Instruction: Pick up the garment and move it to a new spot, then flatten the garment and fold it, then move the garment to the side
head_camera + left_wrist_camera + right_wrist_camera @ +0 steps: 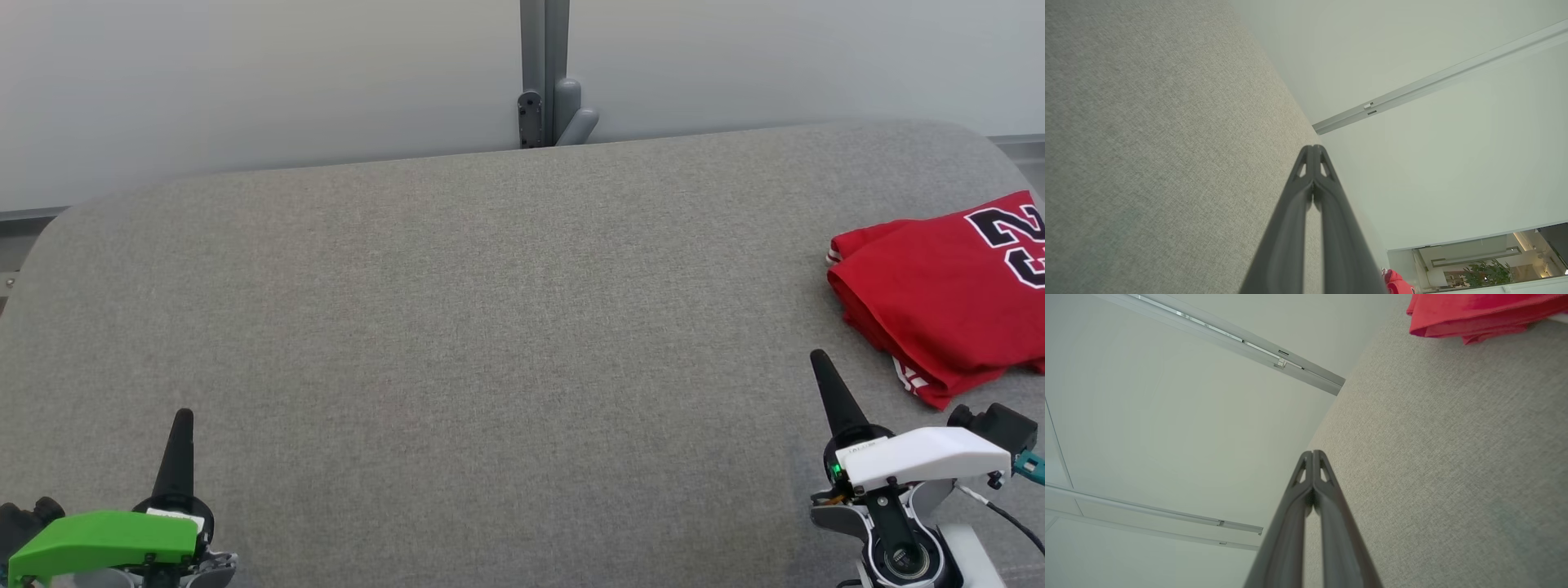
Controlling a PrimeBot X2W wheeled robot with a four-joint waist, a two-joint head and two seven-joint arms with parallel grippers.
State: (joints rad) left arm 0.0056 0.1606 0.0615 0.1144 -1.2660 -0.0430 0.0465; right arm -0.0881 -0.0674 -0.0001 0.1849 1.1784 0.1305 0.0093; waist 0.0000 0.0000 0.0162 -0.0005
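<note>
The garment (939,290) is a red jersey with a dark, white-edged number, folded into a compact stack at the right edge of the grey padded table (457,327). Its folded edge shows at the top right of the right wrist view (1478,314), and a small red bit at the bottom of the left wrist view (1396,283). My right gripper (819,359) is shut and empty, a short way in front and to the left of the garment, apart from it. My left gripper (184,416) is shut and empty at the table's near left.
A pale wall runs behind the table, with a grey vertical post and bracket (545,90) at the middle of the far edge. The table's grey cloth stretches bare between the two grippers.
</note>
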